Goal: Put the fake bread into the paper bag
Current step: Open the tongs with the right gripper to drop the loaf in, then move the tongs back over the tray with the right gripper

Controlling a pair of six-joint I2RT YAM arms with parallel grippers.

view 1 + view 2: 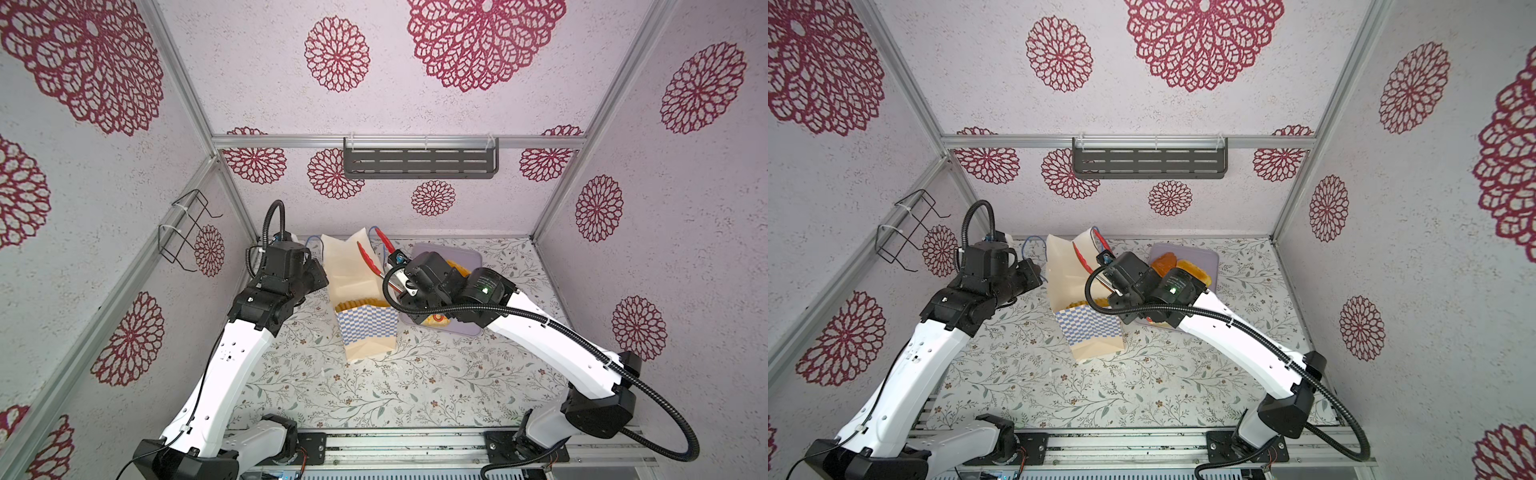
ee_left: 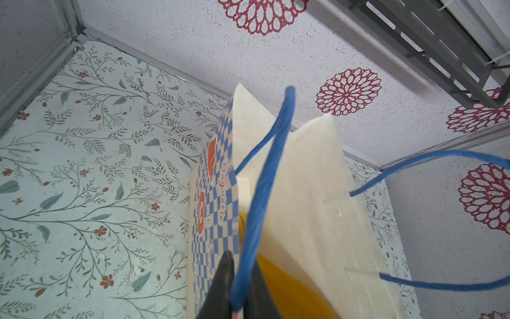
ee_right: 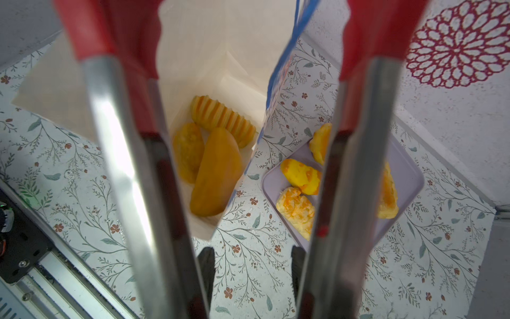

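Observation:
The paper bag (image 1: 365, 328) stands upright mid-table, mouth open. My left gripper (image 2: 242, 281) is shut on its blue cord handle (image 2: 265, 179), at the bag's left side. My right gripper (image 3: 251, 265) is open and carries red-tipped metal tongs (image 3: 110, 27), whose spread tips hang empty over the bag mouth (image 1: 368, 255). Three pieces of fake bread lie in the bag: a ribbed loaf (image 3: 223, 121), a bun (image 3: 187, 152) and a smooth long loaf (image 3: 215, 171). Several more lie on the lilac tray (image 3: 408, 176), partly hidden by my right arm in both top views.
The tray (image 1: 469, 328) sits just right of the bag. A grey slotted shelf (image 1: 419, 162) hangs on the back wall and a wire rack (image 1: 187, 228) on the left wall. Metal rails (image 1: 415, 449) run along the table's front edge.

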